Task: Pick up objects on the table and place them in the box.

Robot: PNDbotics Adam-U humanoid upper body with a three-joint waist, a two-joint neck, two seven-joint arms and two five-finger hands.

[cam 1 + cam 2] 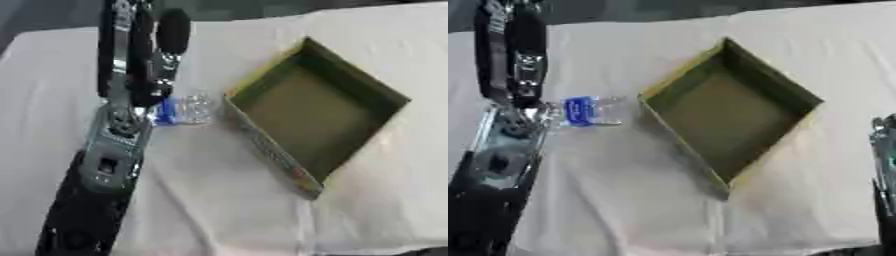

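The box point(732, 112) is empty, and the left hand point(140, 55), fingers straight, does not touch the small clear bottle point(588, 111).

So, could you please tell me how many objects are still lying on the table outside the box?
1: a clear plastic bottle with a blue label lies on the cloth left of the box, beside the left robot hand. The arm may hide others.

Inventory: one open green box point(728, 117); one clear plastic bottle with blue label point(588, 111); one white cloth-covered surface point(623, 200).
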